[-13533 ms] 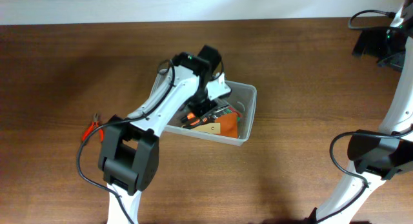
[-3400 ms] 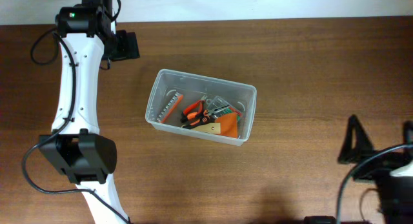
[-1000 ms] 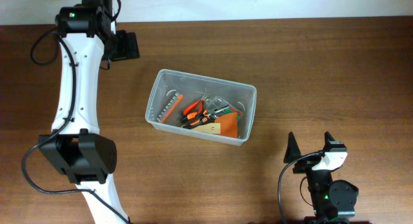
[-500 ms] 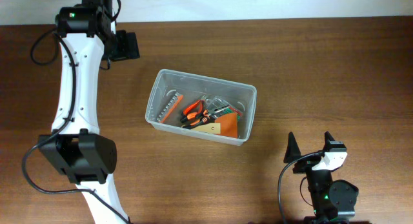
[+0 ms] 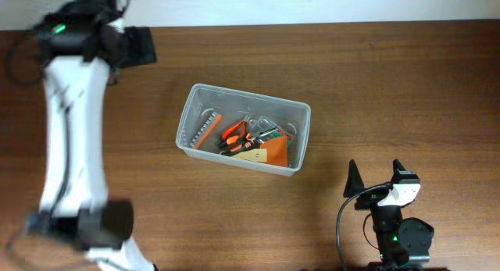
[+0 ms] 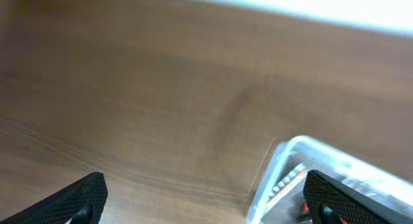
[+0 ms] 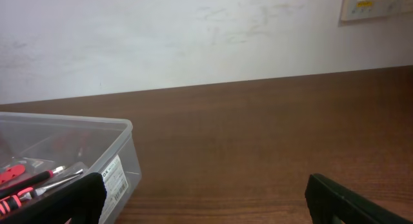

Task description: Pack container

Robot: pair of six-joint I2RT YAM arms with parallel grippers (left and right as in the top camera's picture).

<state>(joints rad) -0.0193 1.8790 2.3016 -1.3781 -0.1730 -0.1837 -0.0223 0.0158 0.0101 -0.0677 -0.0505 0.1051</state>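
A clear plastic container (image 5: 250, 97) sits mid-table, holding orange-handled pliers (image 5: 233, 134), an orange card (image 5: 273, 152) and a strip of bits (image 5: 205, 131). My left gripper (image 5: 134, 46) hangs at the far left rear, blurred and well away from the container; in the left wrist view (image 6: 206, 201) it is open and empty, with the container's corner (image 6: 284, 161) at lower right. My right gripper (image 5: 375, 177) rests open near the front edge, right of the container. In the right wrist view (image 7: 203, 204) nothing lies between its fingers, and the container's wall (image 7: 119, 166) stands at the left.
Brown wooden table (image 5: 391, 76) all round the container. A white wall (image 7: 193, 37) runs behind the table's far edge, with a wall panel (image 7: 377, 4) at upper right. The right arm's base (image 5: 402, 240) stands at the front edge.
The left arm has swung to the left and shows blurred in the overhead view. The right arm has moved lower and toward the front and to the left, and the container has not moved.
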